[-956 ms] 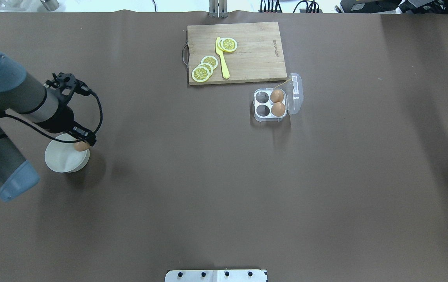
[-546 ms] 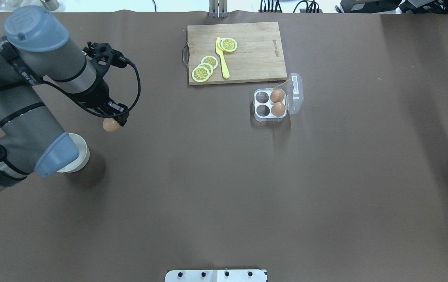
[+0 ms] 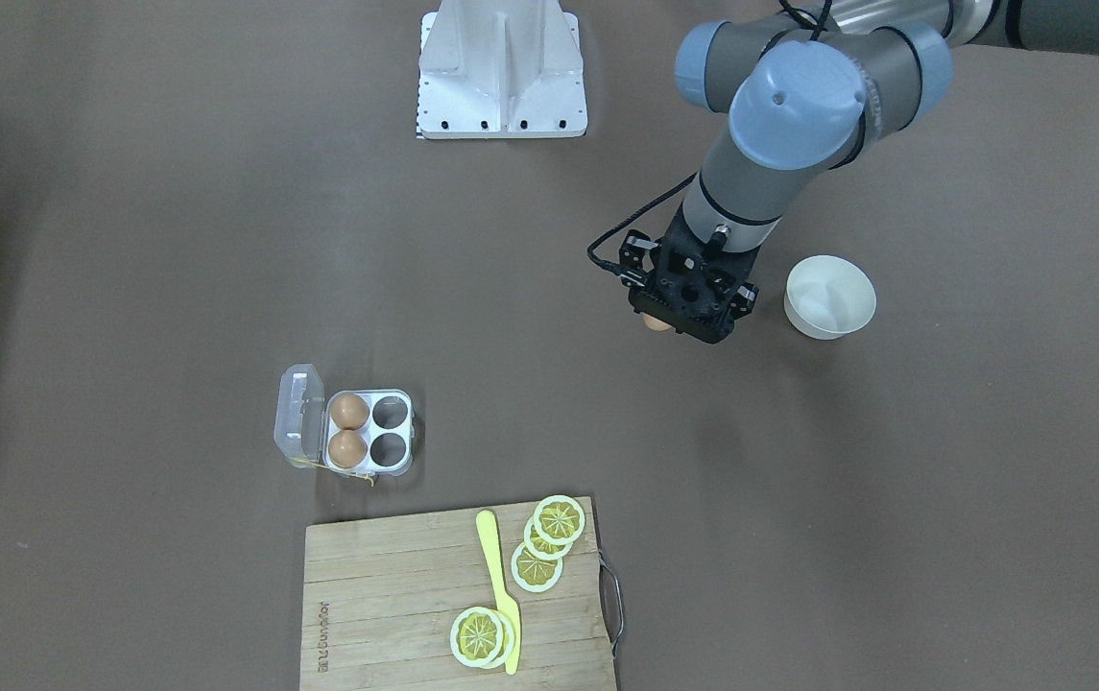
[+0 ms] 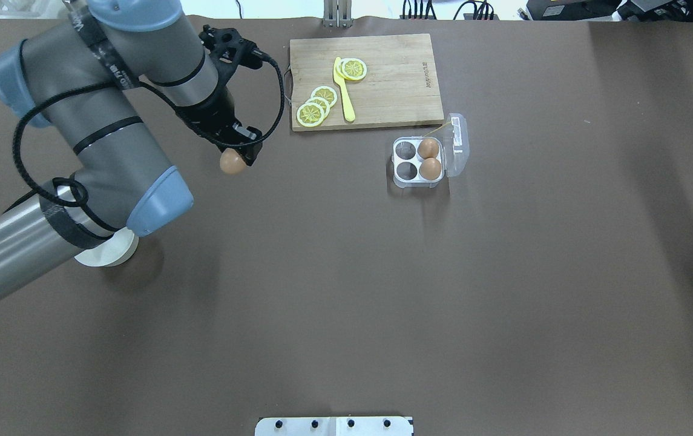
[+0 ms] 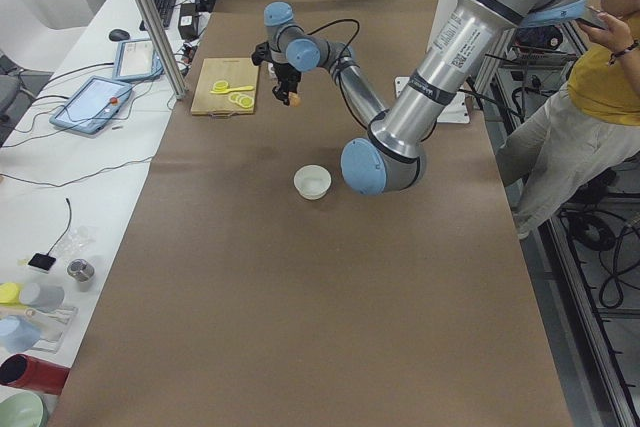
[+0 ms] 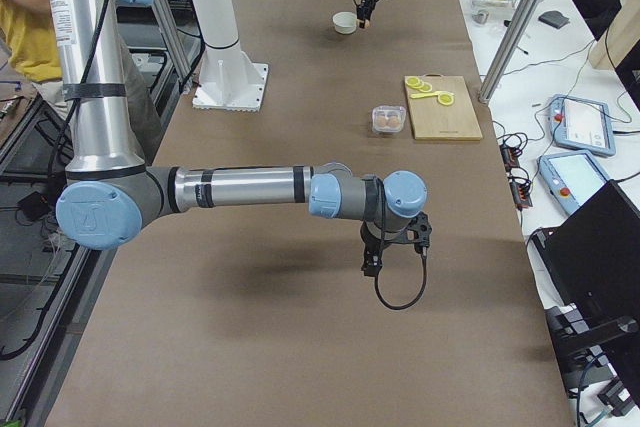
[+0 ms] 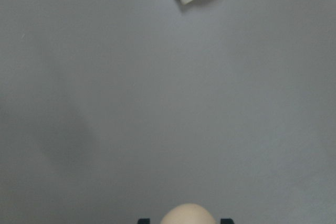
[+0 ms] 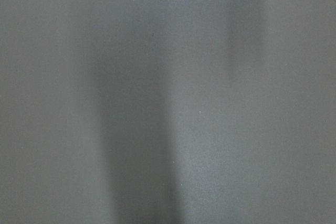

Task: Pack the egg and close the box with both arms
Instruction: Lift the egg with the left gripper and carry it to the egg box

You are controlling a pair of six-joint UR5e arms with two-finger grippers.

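One egg (image 4: 232, 162) is pinched in the L gripper (image 4: 238, 156), up off the table (image 4: 346, 272) and well apart from the box (image 4: 399, 180) to its right. Box lid (image 4: 458, 142) lies open; 2 other eggs (image 4: 429, 148) fill the cups nearest it, and 2 cups (image 4: 407, 171) are empty. Cutting board (image 4: 382, 91) w/ lemon slices (image 4: 311, 114) & knife (image 4: 346, 100) is just behind the box. Bowl (image 3: 829, 297) is beside the L gripper. R gripper (image 6: 368, 265) hangs near the table; can't tell if it's open or closed.

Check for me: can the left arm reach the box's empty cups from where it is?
Probably yes. The box has its lid lying open, its two empty cups are on the side nearer the left tool holding the egg, and only bare table lies between.
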